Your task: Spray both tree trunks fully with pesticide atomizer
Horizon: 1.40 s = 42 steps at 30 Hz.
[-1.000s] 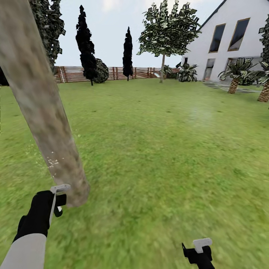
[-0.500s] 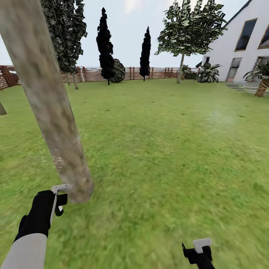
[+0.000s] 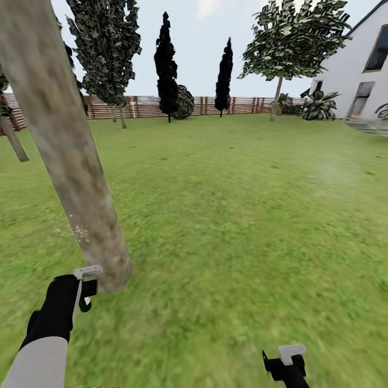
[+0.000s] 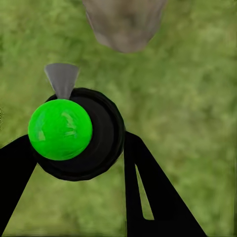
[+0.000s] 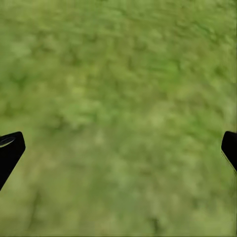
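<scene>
1. The garden lawn runs to a wooden fence.
2. A tree trunk leans just beyond the left claw.
3. The left claw is clenched around the atomizer, nozzle toward the trunk's base.
4. The right claw hangs spread wide over grass.

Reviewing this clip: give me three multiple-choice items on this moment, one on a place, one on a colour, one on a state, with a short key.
1. Where does the nearest tree trunk stand?
A. just ahead of the left gripper
B. beside the house
C. against the fence

2. What colour is the sprayer's round cap?
A. red
B. bright green
C. white

3. How do the right gripper's jaws stand?
A. shut on a bottle
B. shut on a branch
C. wide apart with nothing between them

Key: 1 A, the head view has the trunk's base right by that gripper. 2 B, the left wrist view shows it. 3 C, the right wrist view has grass between the tips.
</scene>
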Tool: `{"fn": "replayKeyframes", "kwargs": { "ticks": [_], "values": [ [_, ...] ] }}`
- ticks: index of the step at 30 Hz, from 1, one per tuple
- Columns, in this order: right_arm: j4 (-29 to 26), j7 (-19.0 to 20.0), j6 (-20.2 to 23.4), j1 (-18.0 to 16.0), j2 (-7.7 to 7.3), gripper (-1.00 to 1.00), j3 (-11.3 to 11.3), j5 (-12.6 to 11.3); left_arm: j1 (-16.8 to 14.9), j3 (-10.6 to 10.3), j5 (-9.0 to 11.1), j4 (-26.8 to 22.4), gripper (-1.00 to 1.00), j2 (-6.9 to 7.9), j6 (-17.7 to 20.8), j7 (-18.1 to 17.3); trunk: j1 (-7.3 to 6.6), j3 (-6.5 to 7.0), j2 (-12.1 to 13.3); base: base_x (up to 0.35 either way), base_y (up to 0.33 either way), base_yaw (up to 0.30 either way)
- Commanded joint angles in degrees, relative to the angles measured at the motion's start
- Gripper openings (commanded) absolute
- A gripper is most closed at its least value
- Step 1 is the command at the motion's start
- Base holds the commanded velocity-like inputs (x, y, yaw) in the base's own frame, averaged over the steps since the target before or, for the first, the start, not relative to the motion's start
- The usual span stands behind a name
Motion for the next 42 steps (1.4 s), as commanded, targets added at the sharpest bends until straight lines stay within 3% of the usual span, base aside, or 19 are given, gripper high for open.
{"fn": "replayKeyframes", "kwargs": {
  "ticks": [1,16,34,38,42],
  "values": [
    [0.0,-0.2,-0.1,0.0,-0.01,1.00,0.5,-0.3,-0.1,0.2,-0.6,-0.1,-1.00,-0.03,0.2,-0.6,0.00,-0.05,0.0,0.100,-0.308,0.276],
    [-0.1,-0.2,-0.1,0.0,-0.01,1.00,0.5,-0.3,-0.1,0.4,-0.6,-0.3,-1.00,-0.03,0.2,-0.6,0.00,-0.05,0.0,0.174,-0.290,0.074],
    [-0.1,-0.2,-0.1,0.0,-0.01,1.00,0.5,-0.3,-0.1,0.4,-0.6,-0.7,-1.00,0.00,0.1,-0.6,0.00,-0.05,0.0,0.185,-0.277,0.273],
    [-0.1,-0.2,-0.1,0.0,-0.01,1.00,0.5,-0.3,-0.1,0.3,-0.6,0.0,-1.00,-0.43,-4.8,-0.1,0.00,-0.05,0.0,0.238,-0.227,0.277],
    [0.0,-0.2,-0.1,0.0,-0.01,1.00,0.5,-0.3,-0.1,0.3,-0.6,0.0,-1.00,-0.53,-5.5,-0.2,0.00,-0.05,0.0,0.200,-0.177,0.277]
  ]
}}
